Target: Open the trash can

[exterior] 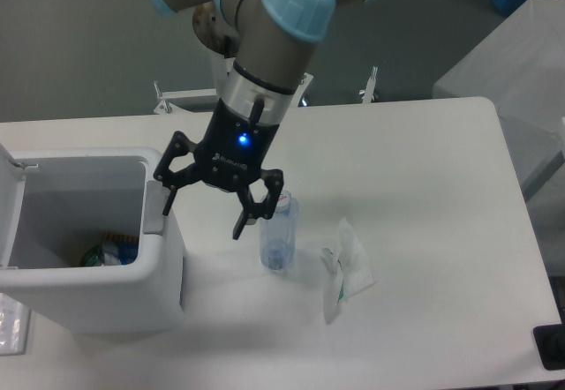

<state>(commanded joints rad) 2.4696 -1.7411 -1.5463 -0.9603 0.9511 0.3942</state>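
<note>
White plastic fills the lower left of the frame: there we see the trash can (97, 275), a large boxy bin with rounded corners standing on the table (424, 187). Its lid (11, 205) is swung up at the left edge of the frame, so the inside lies open to us, and some coloured litter (110, 253) rests at the bottom. On the can's right wall, near the top rim, we make out the grey tab (155, 211).

In the lower middle, just right of the can, a clear plastic bottle (279, 231) stands upright, and to its right lies a crumpled white wrapper (346, 266) with a touch of green. A dark object (549, 348) sits at the table's lower right corner.

Above these, in the middle of the frame, we find the gripper (205, 206), black with a blue light on its body. Its fingers are spread apart and hold nothing. The left finger (169, 198) hangs right by the can's upper right rim, close to the grey tab; whether it touches we cannot tell. The right finger (247, 218) points down just beside the bottle's cap. So the can lies to the left of and below the gripper.

Farther up, the arm (274, 28), grey with pale blue joints, rises out of the top of the frame.
</note>
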